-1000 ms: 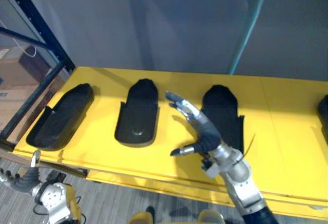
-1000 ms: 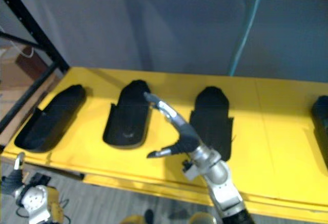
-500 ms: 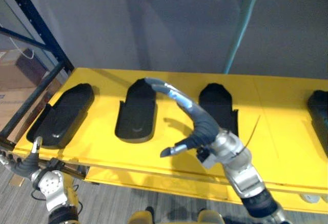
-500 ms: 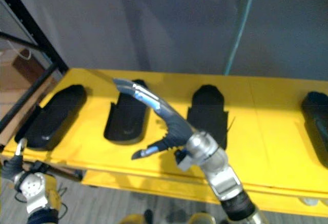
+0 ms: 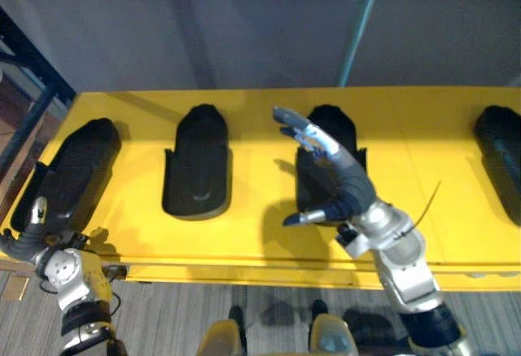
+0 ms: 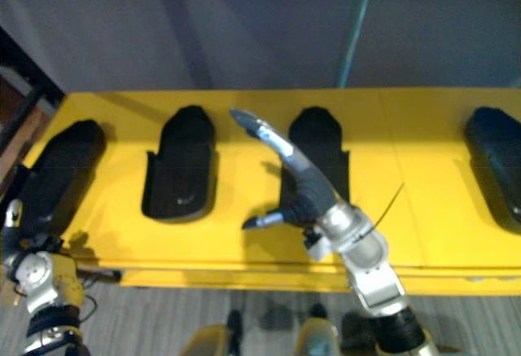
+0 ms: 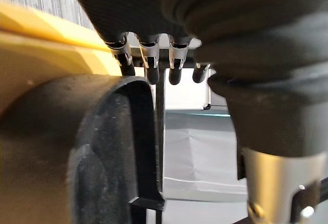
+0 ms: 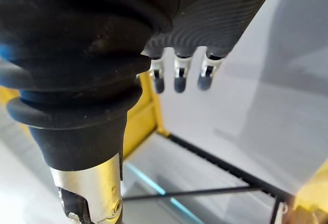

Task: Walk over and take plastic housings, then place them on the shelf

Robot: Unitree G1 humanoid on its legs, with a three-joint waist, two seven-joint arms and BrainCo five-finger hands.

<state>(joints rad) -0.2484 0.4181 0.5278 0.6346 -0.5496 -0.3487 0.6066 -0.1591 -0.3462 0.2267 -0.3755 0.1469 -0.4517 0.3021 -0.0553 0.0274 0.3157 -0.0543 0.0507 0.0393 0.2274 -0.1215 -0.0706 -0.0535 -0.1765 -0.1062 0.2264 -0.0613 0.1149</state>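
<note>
Above the yellow shelf (image 5: 260, 234), the right hand (image 5: 346, 189) hangs with its fingers (image 5: 313, 138) straight and spread, thumb held apart toward the near edge, gripping nothing; that open pose would suit either letting a piece go or reaching for one, and this moment fits both. Just beneath and behind those fingers lies the third housing (image 5: 330, 160), a black shoe-shaped plastic shell resting flat with its rounded end toward the far wall; I cannot tell whether the fingertips touch it. Left of it sits the second housing (image 5: 198, 160), set parallel and well apart, and further left the first housing (image 5: 69, 175), angled across the shelf's left end. At the right edge another dark housing (image 5: 498, 156) shows in part. Their arrangement in a row reads as deliberate laying-out, so four pieces already rest where the task wants them. Low at the near left corner, the left hand (image 5: 28, 234) moves at the shelf's edge, its fingers (image 7: 148, 60) relaxed and uncurled just beside the rim of the first housing, holding nothing.
</note>
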